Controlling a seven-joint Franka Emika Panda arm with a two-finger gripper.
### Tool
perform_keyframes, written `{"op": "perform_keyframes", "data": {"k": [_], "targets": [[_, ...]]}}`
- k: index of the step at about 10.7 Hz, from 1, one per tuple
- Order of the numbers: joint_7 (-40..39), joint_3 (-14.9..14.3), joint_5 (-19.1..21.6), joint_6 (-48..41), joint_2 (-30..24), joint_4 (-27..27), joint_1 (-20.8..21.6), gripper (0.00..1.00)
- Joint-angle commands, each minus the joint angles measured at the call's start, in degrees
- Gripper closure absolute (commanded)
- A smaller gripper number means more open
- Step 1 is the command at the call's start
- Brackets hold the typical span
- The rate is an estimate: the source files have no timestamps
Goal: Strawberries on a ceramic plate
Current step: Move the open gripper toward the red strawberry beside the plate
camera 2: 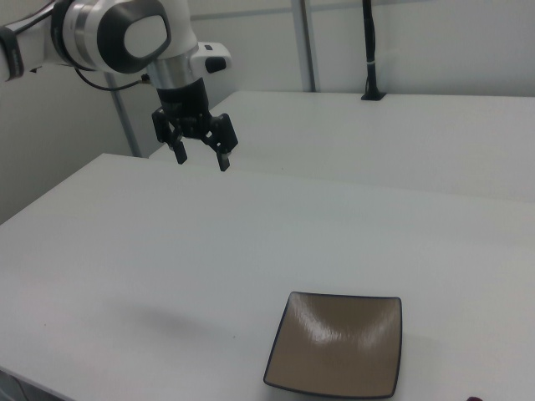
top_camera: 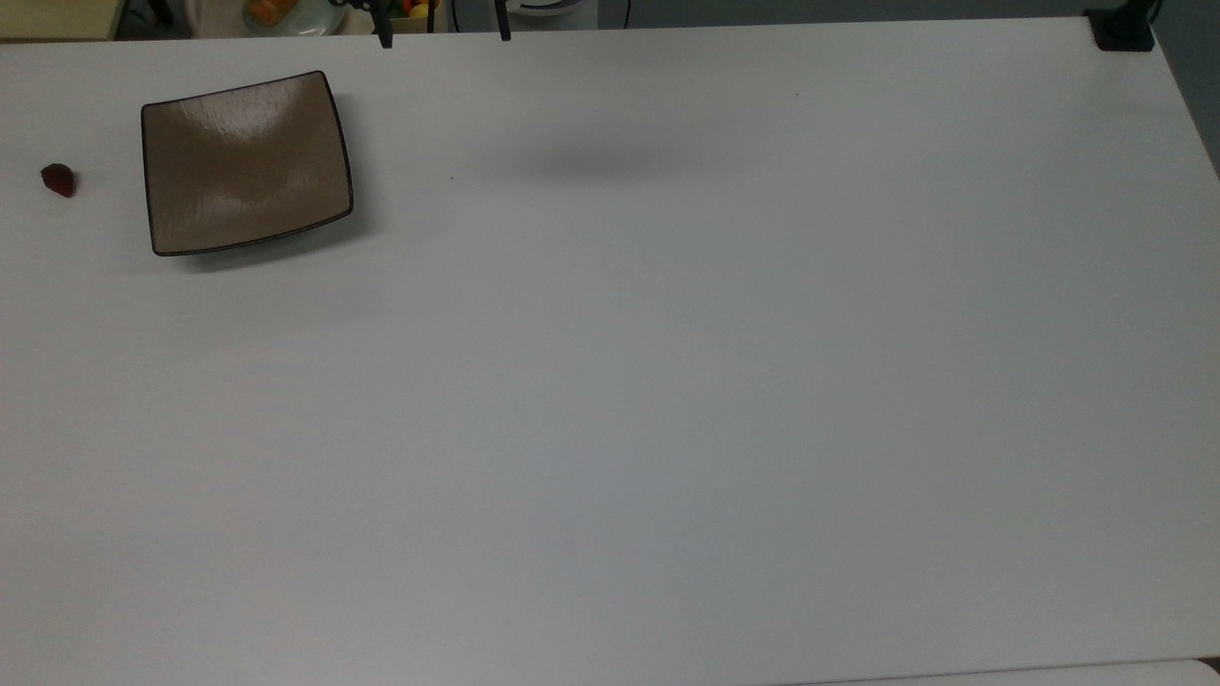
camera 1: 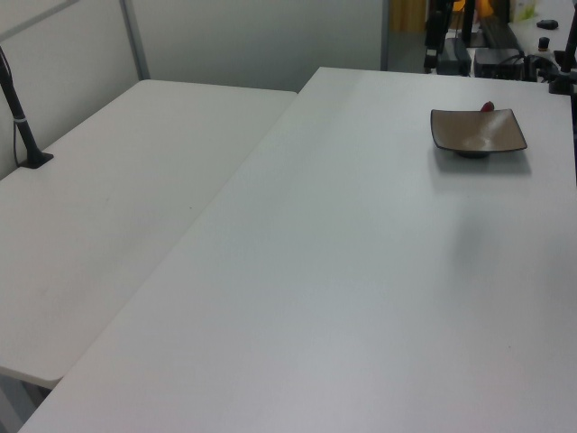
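Red strawberry (top_camera: 58,179) lies beside bare ceramic plate (top_camera: 246,162).

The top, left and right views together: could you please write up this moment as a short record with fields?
strawberry: one, small and dark red, lying on the table, off the plate
ceramic plate: square, tan-brown with a dark rim, nothing on it
strawberry versus plate: apart, the strawberry to the top view's left of the plate
table: white
gripper: open, held in the air above the table, far from the plate in the right view, holding nothing
task state: strawberry not yet picked up
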Motion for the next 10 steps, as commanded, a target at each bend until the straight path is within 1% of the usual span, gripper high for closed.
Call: {"op": "perform_keyframes", "data": {"k": [1, 6, 10], "targets": [[-0.2, -0.2, 0.8, 1.7, -0.3, -1.3, 0.5, 0.0], [-0.9, -0.2, 0.8, 1.5, -0.4, -1.2, 0.2, 0.0], [-16.4, -0.2, 0.8, 1.0, -0.4, -1.3, -1.2, 0.0]]}}
